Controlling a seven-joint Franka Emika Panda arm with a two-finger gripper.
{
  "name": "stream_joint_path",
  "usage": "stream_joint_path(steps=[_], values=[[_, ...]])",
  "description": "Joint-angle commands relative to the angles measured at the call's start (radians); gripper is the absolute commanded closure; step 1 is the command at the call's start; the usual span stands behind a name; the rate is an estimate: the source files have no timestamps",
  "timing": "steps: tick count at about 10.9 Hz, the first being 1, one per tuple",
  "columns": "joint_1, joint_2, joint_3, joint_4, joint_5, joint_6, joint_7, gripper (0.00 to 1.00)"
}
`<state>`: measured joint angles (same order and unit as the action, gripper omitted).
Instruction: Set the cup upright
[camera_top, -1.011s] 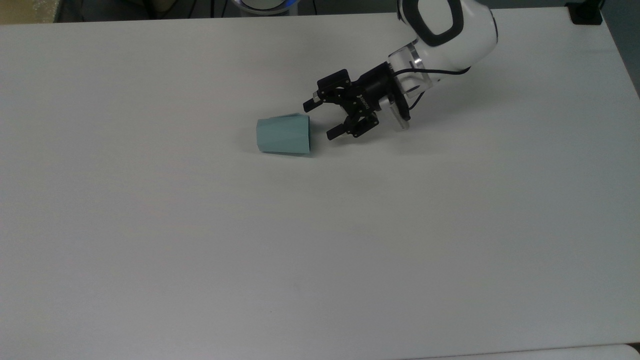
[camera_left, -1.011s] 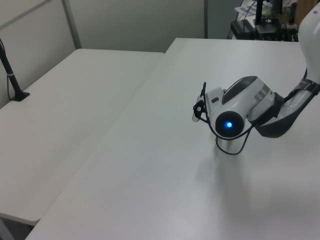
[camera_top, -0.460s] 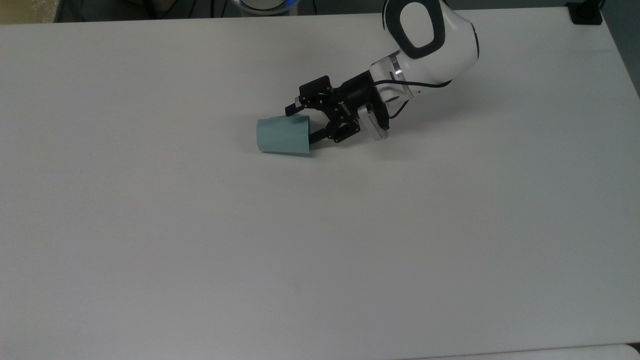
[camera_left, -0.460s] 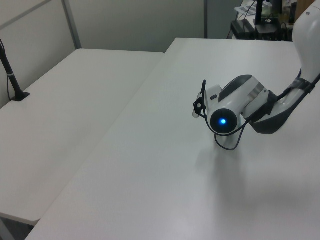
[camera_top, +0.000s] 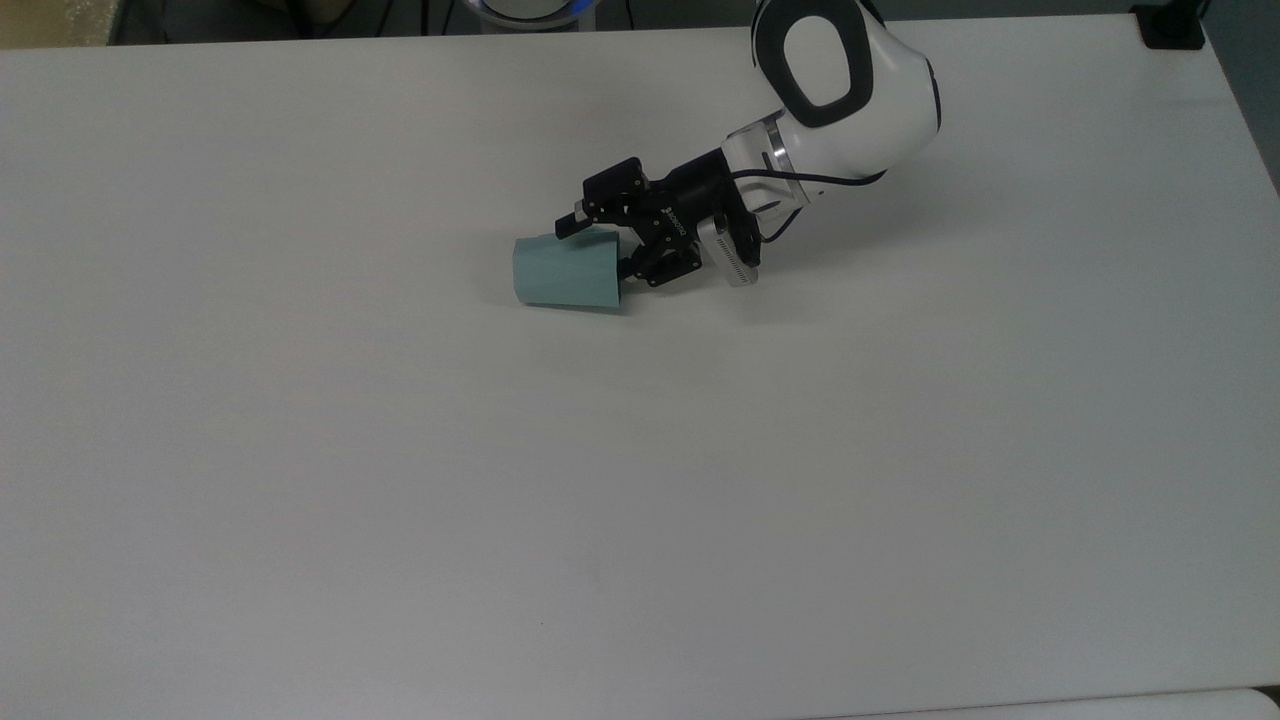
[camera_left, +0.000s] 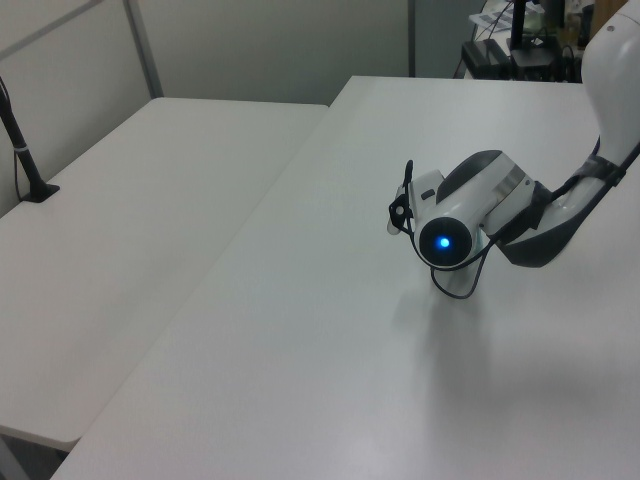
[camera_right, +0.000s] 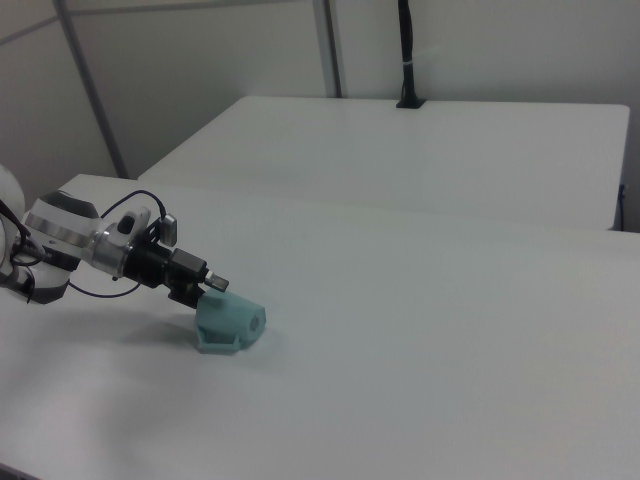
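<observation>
— Looking down from the top view, what has changed?
— The hand has pushed forward to the cup, which lies on its side on the bench, mouth toward three o'clock. One finger sits over the wall at twelve o'clock, the other has gone into the mouth; they straddle the rim, not visibly clamped. A grasp looks imminent.
— And the left view?
— The arm's wrist covers the cup.
— The right view?
— The cup is pale teal, faceted, narrow base toward three o'clock, angular handle against the bench.

Matt cup, smooth matt table
</observation>
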<state>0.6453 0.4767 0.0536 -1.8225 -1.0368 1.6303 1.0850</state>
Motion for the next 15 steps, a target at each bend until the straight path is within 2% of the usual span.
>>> stream_joint_path(steps=[1, 2, 3, 4, 10, 12, 15], values=[[-0.010, -0.013, 0.002, -0.024, -0.006, 0.014, 0.016, 0.71], [-0.016, -0.013, 0.002, -0.024, -0.006, 0.016, 0.016, 0.87], [-0.018, -0.013, 0.002, -0.024, -0.005, 0.016, 0.016, 0.96], [-0.019, -0.013, 0.002, -0.030, -0.006, 0.016, 0.016, 1.00], [-0.027, -0.020, 0.003, -0.032, 0.010, 0.028, -0.029, 1.00], [-0.042, -0.061, 0.003, -0.018, 0.058, 0.028, -0.109, 1.00], [-0.074, -0.160, 0.003, 0.029, 0.180, 0.025, -0.268, 1.00]])
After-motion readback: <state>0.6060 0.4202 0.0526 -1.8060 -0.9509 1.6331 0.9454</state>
